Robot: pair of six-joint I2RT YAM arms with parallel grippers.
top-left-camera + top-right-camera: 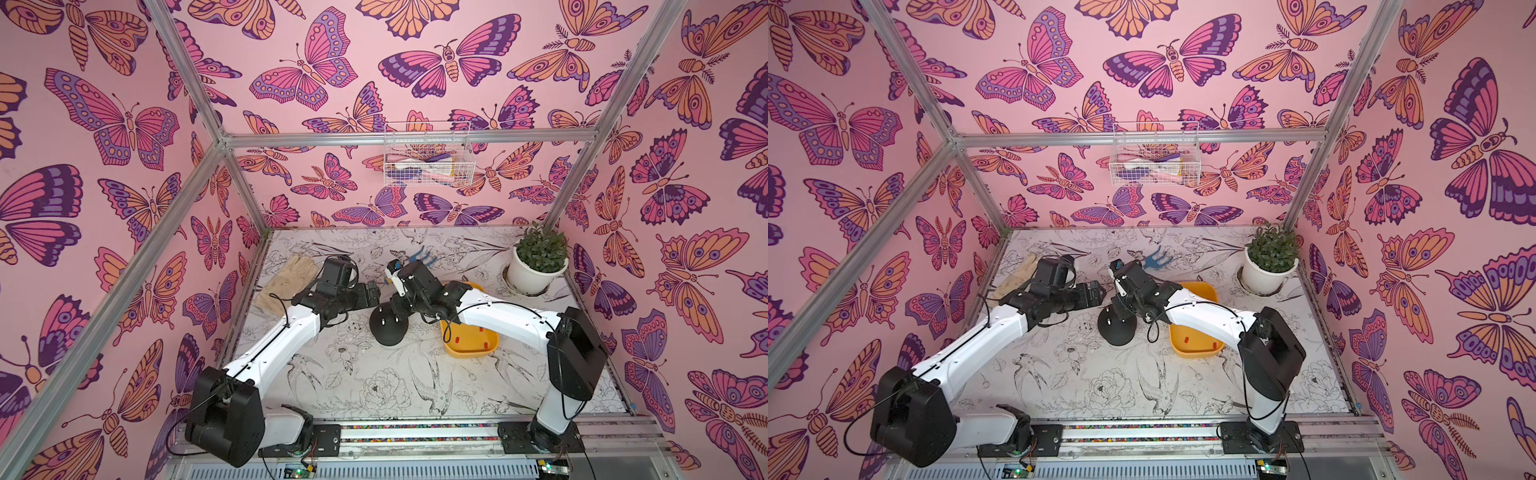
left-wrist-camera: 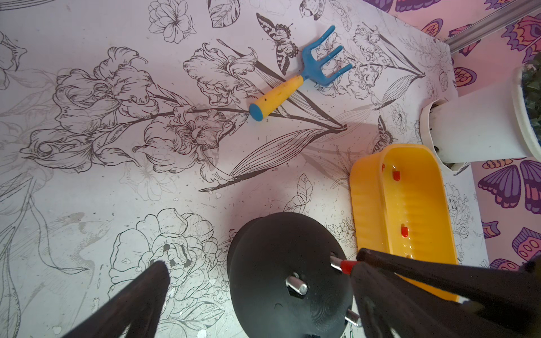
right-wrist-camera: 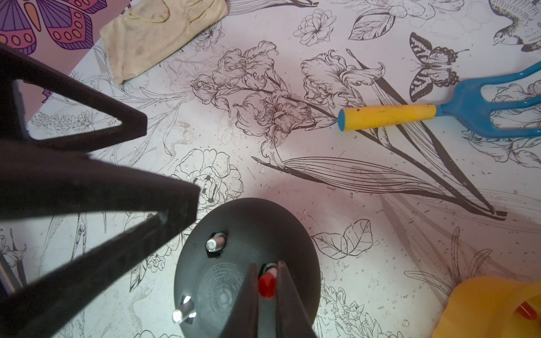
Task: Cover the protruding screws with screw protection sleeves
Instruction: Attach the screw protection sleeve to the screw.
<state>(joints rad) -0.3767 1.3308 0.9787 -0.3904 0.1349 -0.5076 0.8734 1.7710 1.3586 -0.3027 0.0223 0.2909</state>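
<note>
A black dome (image 3: pixel 248 216) stands near the middle of the flower-printed worktop (image 1: pixel 353 374), with a yellow tray (image 2: pixel 369 204) just beside it. Four protruding screws (image 3: pixel 215 243) stick up from the dome's top. They are short, silvery, threaded studs, each seated in a small recess.

As I judge it, the task is at its first cap. The right claw (image 3: pixel 267 273) is closed on one red sleeve (image 3: pixel 267 285), a tiny glossy tube pinched between its two thin fingers. It holds the sleeve at the tip of one stud. In the left wrist view, bare thread shows between the sleeve and the dome, so the sleeve looks only partly pushed on, not seated. The other three studs are bare, their ends catching the light.

The left claw (image 3: pixel 169 161) is open and empty, its jaws wide apart. One fingertip is close to the dome's edge, and I cannot tell whether it touches.

Spare sleeves (image 2: pixel 396 175) lie loose on the tray's floor, well apart from each other; at least two show in the left wrist view.

What is left, by my reading, is to press this sleeve fully down and then cap the three bare studs.
</note>
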